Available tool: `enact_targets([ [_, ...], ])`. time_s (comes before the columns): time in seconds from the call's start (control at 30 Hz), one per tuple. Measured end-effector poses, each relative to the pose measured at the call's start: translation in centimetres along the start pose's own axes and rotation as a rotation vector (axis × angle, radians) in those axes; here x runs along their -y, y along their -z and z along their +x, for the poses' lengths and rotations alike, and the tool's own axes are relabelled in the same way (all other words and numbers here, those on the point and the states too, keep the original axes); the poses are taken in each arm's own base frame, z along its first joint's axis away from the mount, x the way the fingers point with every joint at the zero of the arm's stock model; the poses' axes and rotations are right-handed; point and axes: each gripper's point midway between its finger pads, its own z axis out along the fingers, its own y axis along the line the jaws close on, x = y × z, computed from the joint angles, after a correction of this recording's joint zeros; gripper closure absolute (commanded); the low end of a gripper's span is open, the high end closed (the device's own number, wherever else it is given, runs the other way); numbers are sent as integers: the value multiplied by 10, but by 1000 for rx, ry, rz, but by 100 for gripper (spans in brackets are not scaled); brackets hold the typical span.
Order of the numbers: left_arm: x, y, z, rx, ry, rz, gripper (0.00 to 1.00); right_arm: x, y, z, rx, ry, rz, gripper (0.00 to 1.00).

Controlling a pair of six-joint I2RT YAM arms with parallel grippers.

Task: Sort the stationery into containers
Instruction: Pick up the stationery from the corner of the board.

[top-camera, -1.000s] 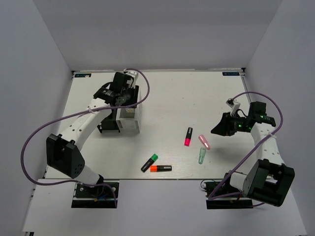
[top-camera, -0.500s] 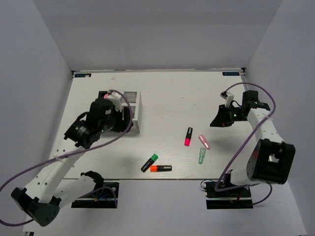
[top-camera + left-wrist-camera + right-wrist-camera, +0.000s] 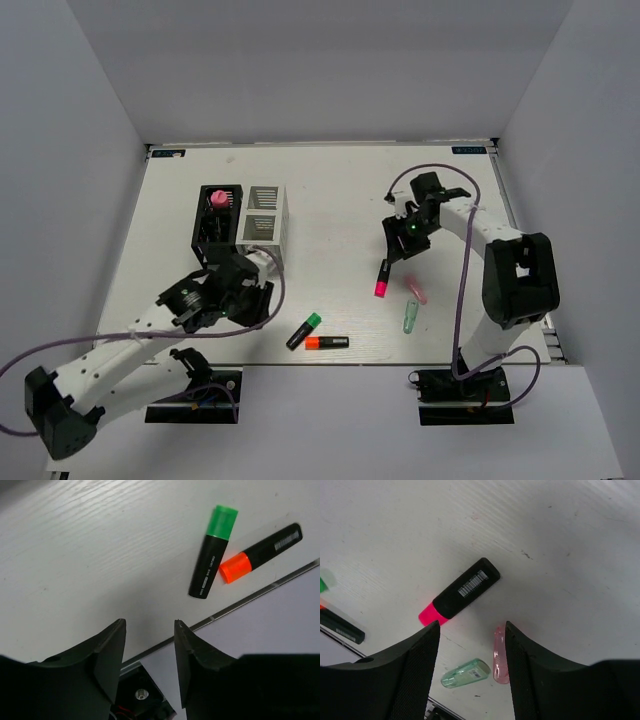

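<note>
The joined pen holders stand at the left: the black holder [image 3: 222, 222] has a pink round item [image 3: 217, 199] in its top, and the white holder [image 3: 266, 215] is beside it. The pink highlighter [image 3: 383, 278] [image 3: 460, 591], the translucent pink piece [image 3: 414, 289] [image 3: 500, 655] and the translucent green piece [image 3: 409, 317] [image 3: 466, 673] lie under my open, empty right gripper [image 3: 396, 245] [image 3: 472, 625]. The green highlighter [image 3: 304, 330] [image 3: 212, 551] and the orange highlighter [image 3: 327, 342] [image 3: 260, 552] lie near the front edge. My left gripper [image 3: 262, 300] [image 3: 150, 625] is open and empty, just left of them. No scissors are in view.
White walls close in the table on the left, back and right. The table's front edge [image 3: 240, 605] runs just below the green and orange highlighters. The arm bases sit at the near edge, with cables looping off both arms.
My left arm has swung from over the holders down to the front, near the green highlighter; the pink round item now shows in the black holder. My right gripper has moved left over the pink highlighter.
</note>
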Motion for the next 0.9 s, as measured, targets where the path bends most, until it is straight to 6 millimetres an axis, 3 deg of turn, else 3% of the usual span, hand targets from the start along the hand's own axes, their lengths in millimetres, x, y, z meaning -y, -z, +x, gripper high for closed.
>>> enact_targets([
  [0.07, 13, -11, 7, -44, -63, 13, 39, -6, -4, 1, -12, 11, 18, 42],
  [0.23, 44, -48, 18, -143, -220, 0, 36, -15, -11, 3, -15, 21, 39, 41],
  [0.4, 62, -80, 8, -125, -283, -15, 36, -17, -7, 16, -16, 7, 44, 41],
  [0.73, 84, -110, -11, -64, -296, 26, 36, -26, 9, 16, 39, 19, 23, 41],
  [0.9, 90, -121, -8, -80, -296, 44, 38, -25, 12, 15, 52, 14, 24, 39],
])
